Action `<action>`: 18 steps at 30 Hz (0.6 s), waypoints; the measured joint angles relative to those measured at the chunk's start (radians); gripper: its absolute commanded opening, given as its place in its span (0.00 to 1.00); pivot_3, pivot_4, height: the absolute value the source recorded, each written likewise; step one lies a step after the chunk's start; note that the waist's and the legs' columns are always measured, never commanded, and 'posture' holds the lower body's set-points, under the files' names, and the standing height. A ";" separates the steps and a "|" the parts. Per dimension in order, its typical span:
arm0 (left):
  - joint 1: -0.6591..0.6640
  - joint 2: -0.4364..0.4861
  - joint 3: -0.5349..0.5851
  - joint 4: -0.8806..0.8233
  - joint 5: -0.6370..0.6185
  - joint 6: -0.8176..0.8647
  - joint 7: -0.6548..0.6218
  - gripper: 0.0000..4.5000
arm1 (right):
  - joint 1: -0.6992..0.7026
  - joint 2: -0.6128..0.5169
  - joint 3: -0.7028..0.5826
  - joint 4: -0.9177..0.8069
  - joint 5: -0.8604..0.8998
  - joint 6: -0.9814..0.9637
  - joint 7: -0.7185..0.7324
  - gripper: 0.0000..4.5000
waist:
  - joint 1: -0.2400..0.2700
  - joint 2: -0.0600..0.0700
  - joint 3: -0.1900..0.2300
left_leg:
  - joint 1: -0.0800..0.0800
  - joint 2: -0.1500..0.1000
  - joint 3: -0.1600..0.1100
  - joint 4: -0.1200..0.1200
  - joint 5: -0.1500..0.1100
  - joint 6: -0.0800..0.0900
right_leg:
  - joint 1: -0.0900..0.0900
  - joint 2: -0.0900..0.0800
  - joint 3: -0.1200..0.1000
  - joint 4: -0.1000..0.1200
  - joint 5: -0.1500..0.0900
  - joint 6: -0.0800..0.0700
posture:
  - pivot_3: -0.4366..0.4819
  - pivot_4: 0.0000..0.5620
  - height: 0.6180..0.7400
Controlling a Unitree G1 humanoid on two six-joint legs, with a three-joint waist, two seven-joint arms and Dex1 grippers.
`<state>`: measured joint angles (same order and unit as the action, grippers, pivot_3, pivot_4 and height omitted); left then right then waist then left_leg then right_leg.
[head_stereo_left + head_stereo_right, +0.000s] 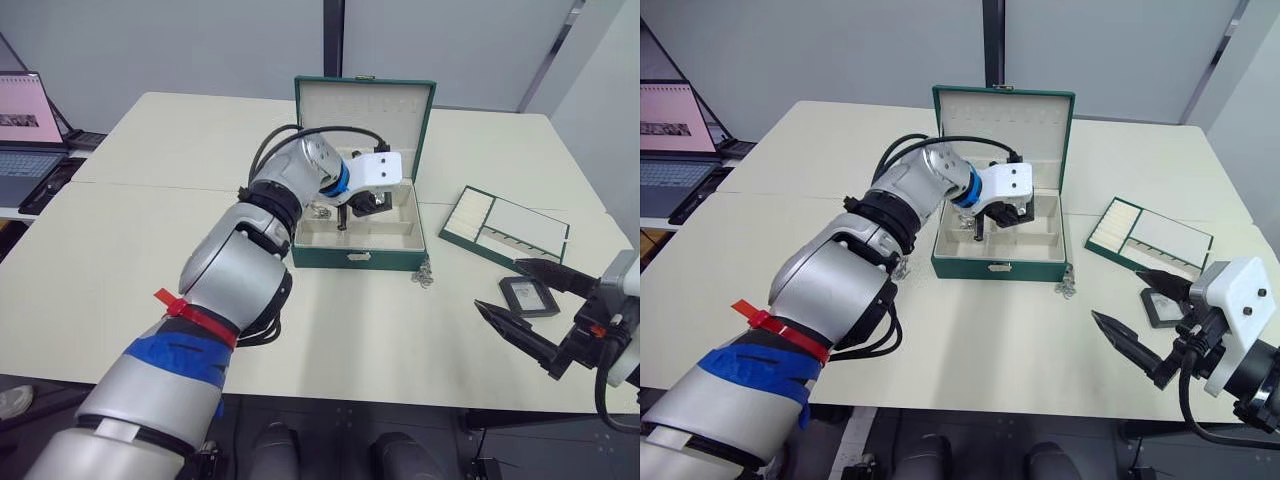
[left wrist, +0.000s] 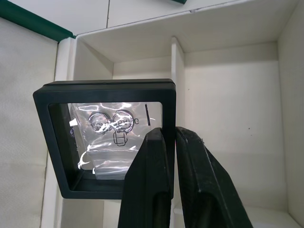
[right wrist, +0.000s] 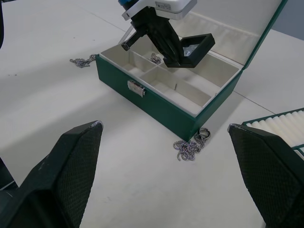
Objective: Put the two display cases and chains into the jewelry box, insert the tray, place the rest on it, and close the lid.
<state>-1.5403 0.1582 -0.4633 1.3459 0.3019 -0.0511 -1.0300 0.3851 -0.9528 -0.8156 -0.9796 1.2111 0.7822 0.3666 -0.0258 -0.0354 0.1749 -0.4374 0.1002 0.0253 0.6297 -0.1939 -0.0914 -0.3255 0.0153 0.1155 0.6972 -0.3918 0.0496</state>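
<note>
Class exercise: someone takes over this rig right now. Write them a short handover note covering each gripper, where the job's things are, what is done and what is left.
Left gripper: shut on a display case, held over the open box.
Right gripper: open, empty, near the second case on the table.
One chain lies in the box; one lies at its front right corner, another by its left side.
Tray on the table right of the box; lid up.
Left: release the case, second case, outside chains, tray, the rest, close the lid.

Light: bright and even, soft from above.
Shadows: faint ones under the jewelry box (image 3: 161, 102).
Glare: white shine on the display case (image 2: 107, 137) window, beside the left gripper (image 2: 172, 135).
Blur: right gripper's fingers (image 3: 71, 171) look soft.
</note>
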 measured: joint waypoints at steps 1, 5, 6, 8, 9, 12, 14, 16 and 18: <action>0.000 -0.001 0.001 0.000 0.004 -0.001 0.014 0.01 | 0.003 -0.001 -0.005 0.000 0.004 0.000 -0.002 1.00 | 0.000 0.000 0.000 | 0.000 0.000 0.000 0.000 0.000 0.000 | 0.000 0.000 0.000 0.000 0.000 0.000 | 0.48 0.27 0.98; 0.009 -0.007 0.019 0.000 0.023 -0.012 0.060 0.01 | 0.009 -0.007 -0.009 0.000 0.019 -0.001 -0.006 1.00 | 0.000 0.000 0.000 | 0.000 0.000 0.000 0.000 0.000 0.000 | 0.000 0.000 0.000 0.000 0.000 0.000 | 0.48 0.27 0.98; 0.012 -0.007 0.020 0.000 0.026 -0.015 0.062 0.01 | 0.009 -0.007 -0.009 0.000 0.020 -0.001 -0.008 1.00 | 0.000 0.000 0.000 | 0.000 0.000 0.000 0.000 0.000 0.000 | 0.000 0.000 0.000 0.000 0.000 0.000 | 0.48 0.27 0.98; 0.020 -0.008 0.023 0.001 0.033 -0.016 0.062 0.01 | 0.009 -0.008 -0.009 0.000 0.024 -0.001 -0.017 1.00 | 0.000 0.000 0.000 | 0.000 0.000 0.000 0.000 0.000 0.000 | 0.000 0.000 0.000 0.000 0.000 0.000 | 0.48 0.27 0.98; 0.025 -0.009 0.029 0.001 0.035 -0.016 0.060 0.01 | 0.008 -0.009 -0.009 0.000 0.025 -0.002 -0.020 1.00 | 0.000 0.000 0.000 | 0.000 0.000 0.000 0.000 0.000 0.000 | 0.000 0.000 0.000 0.000 0.000 0.000 | 0.48 0.27 0.98; 0.031 -0.009 0.037 0.003 0.042 -0.016 0.059 0.01 | 0.007 -0.012 -0.009 0.000 0.026 -0.002 -0.023 1.00 | 0.000 0.000 0.000 | 0.000 0.000 0.000 0.000 0.000 0.000 | 0.000 0.000 0.000 0.000 0.000 0.000 | 0.48 0.27 0.98; 0.031 -0.009 0.038 0.003 0.048 -0.016 0.059 0.01 | 0.007 -0.012 -0.009 0.000 0.027 -0.002 -0.024 1.00 | 0.000 0.000 0.000 | 0.000 0.000 0.000 0.000 0.000 0.000 | 0.000 0.000 0.000 0.000 0.000 0.000 | 0.48 0.27 0.98; 0.033 -0.010 0.038 0.003 0.054 -0.016 0.060 0.01 | 0.007 -0.013 -0.009 0.000 0.028 -0.002 -0.027 1.00 | 0.000 0.000 0.000 | 0.000 0.000 0.000 0.000 0.000 0.000 | 0.000 0.000 0.000 0.000 0.000 0.000 | 0.48 0.27 0.98; 0.037 -0.011 0.038 0.003 0.058 -0.016 0.064 0.01 | 0.007 -0.013 -0.009 0.000 0.028 -0.002 -0.033 1.00 | 0.000 0.000 0.000 | 0.000 0.000 0.000 0.000 0.000 0.000 | 0.000 0.000 0.000 0.000 0.000 0.000 | 0.48 0.27 0.98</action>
<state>-1.5034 0.1469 -0.4249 1.3488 0.3602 -0.0673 -0.9658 0.3917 -0.9655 -0.8246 -0.9797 1.2396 0.7798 0.3339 -0.0256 -0.0353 0.1748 -0.4370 0.1001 0.0252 0.6297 -0.1936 -0.0919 -0.3250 0.0154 0.1154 0.6973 -0.3918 0.0496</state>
